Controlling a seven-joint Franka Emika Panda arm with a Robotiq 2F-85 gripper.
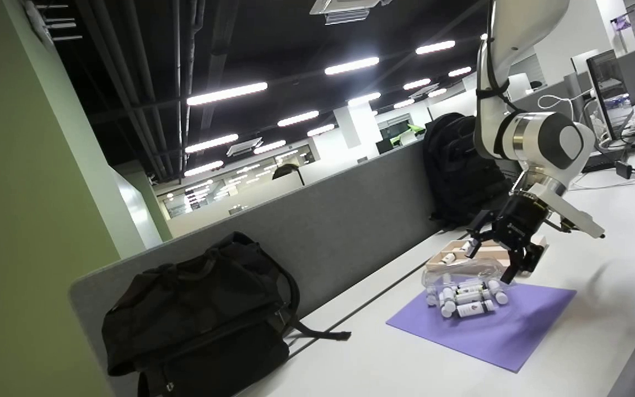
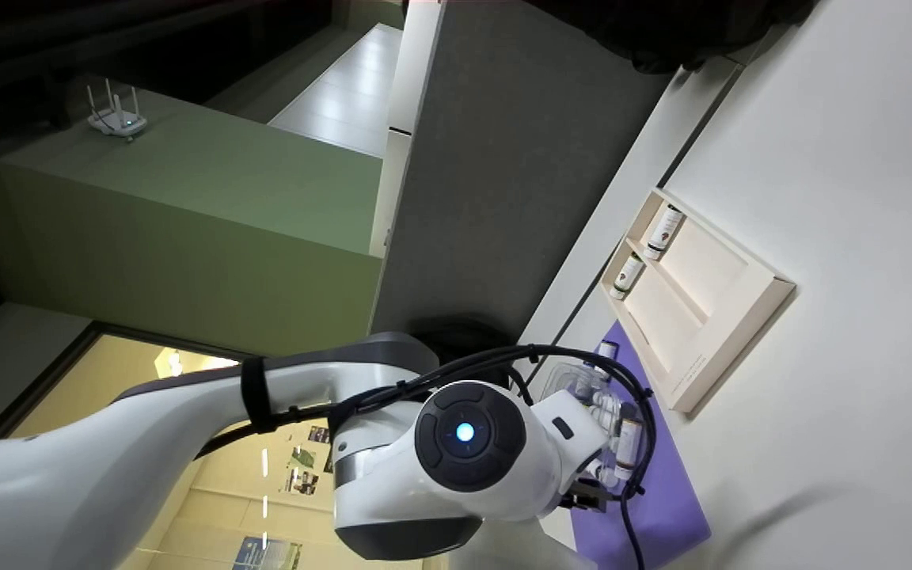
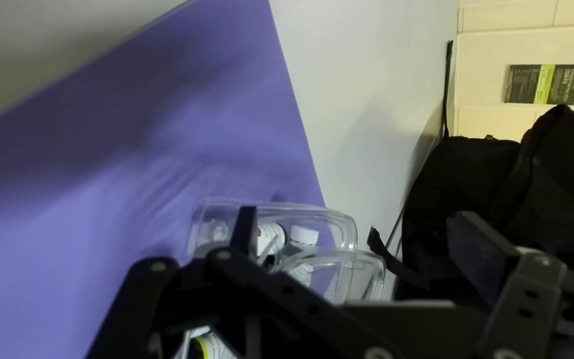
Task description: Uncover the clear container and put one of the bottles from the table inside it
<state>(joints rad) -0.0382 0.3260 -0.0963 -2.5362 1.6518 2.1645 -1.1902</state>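
Pale table (image 3: pixel 357 99), clear container (image 3: pixel 329 219) partly behind hand (image 3: pixel 359 239) in wrist view.

White ceiling lamps (image 1: pixel 227 94) glare against a dim ceiling (image 1: pixel 273 49) in an exterior view; the near backpack (image 1: pixel 196 325) on the left is nearly solid black. Soft shadows cross the mat (image 1: pixel 527 325) and table (image 1: pixel 598 320). A small light (image 2: pixel 465 431) on the arm (image 2: pixel 393 491) glows blue-white. In the wrist view the gripper (image 3: pixel 364 244) is dark and blurred; faint glints edge the clear box (image 3: pixel 327 219).
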